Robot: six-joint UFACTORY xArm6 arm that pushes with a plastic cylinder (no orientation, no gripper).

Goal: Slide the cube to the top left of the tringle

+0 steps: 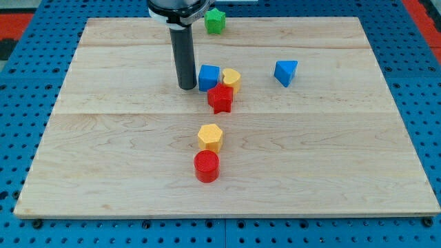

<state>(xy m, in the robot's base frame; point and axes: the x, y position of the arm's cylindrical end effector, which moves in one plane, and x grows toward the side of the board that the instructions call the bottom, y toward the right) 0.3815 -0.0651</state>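
Touching blue cube [209, 77] left side, my tip [187, 87], board's middle near

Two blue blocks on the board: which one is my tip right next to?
The blue cube: my tip sits just at its left side. The blue triangle lies well off to the view's right.

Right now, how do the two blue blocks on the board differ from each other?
The blue cube is boxy with square faces; the blue triangle is a wedge that narrows downward in the view. The cube sits crowded, with my tip right at its left side and a yellow block at its right; the triangle stands alone toward the view's right. Both are the same blue and rest on the wooden board.
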